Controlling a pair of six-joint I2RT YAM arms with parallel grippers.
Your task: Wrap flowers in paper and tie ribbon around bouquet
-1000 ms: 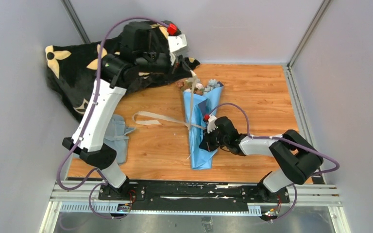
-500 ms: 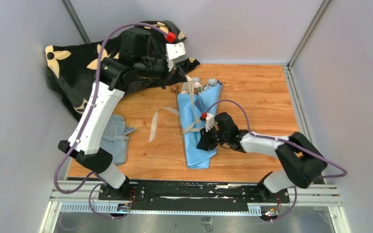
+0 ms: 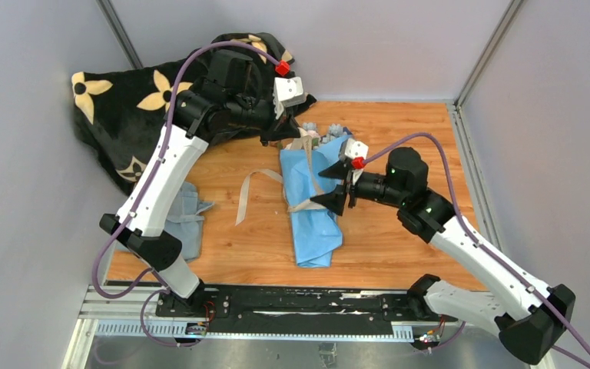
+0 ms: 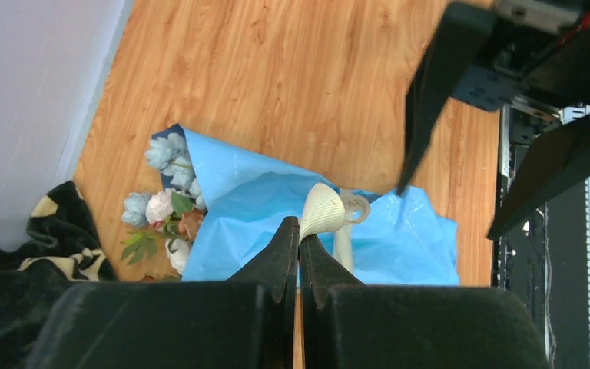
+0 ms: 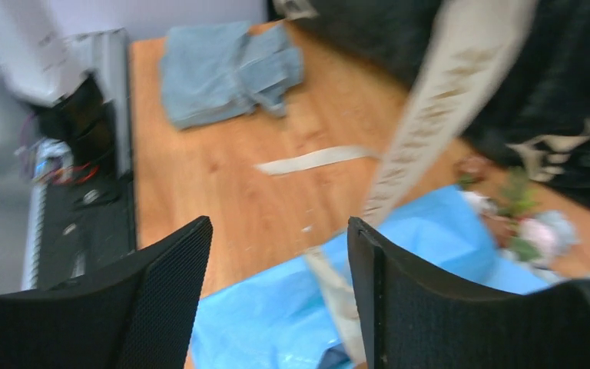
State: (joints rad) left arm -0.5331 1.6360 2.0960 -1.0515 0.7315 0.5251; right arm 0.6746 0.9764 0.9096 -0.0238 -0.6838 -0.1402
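Ribbon (image 4: pixel 324 214) pinched tight in my left gripper (image 4: pixel 299 231) above the bouquet (image 3: pixel 315 231), my right gripper (image 5: pixel 276 231) spread wide close by

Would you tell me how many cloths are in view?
2: a black flower-print blanket in the far-left corner, and a grey-blue cloth nearer the camera, also on the left. No others show.

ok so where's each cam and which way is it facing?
Top external: fixed above and behind the bases, looking down on the table; both arms show, left hand by the flowers, right hand at the paper.
Left wrist: on the left arm, looking down past its shut fingers, which pinch the ribbon, onto the bouquet; right hand's open fingers at right.
Right wrist: on the right arm, looking between its open fingers toward the grey-blue cloth and black blanket.
Shared: all three show ribbon, paper, flowers.
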